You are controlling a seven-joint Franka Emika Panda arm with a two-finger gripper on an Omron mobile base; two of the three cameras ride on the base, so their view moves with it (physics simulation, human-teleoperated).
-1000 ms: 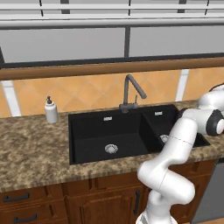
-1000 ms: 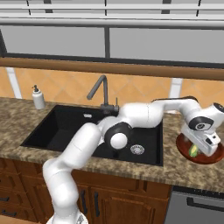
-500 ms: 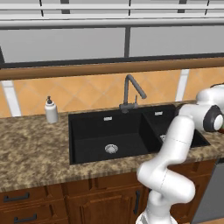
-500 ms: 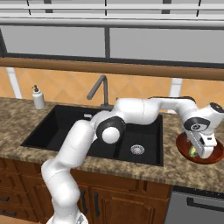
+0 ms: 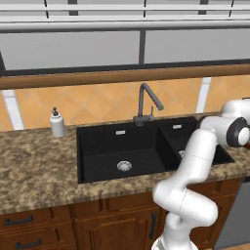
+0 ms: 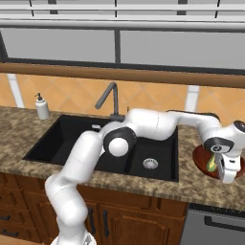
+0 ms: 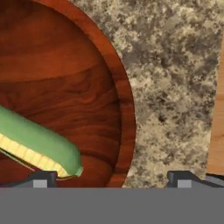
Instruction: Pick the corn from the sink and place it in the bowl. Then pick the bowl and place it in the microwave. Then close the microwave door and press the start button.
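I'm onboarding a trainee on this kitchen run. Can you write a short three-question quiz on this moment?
1. True or false: the corn lies in the bowl.
2. Which side of the sink is the bowl on in the right base view: (a) left, (b) right?
3. Are the gripper jaws open or shut?

Key: 1 true. 2 b, on the granite counter. 3 open, one fingertip over the bowl, the other over the counter.
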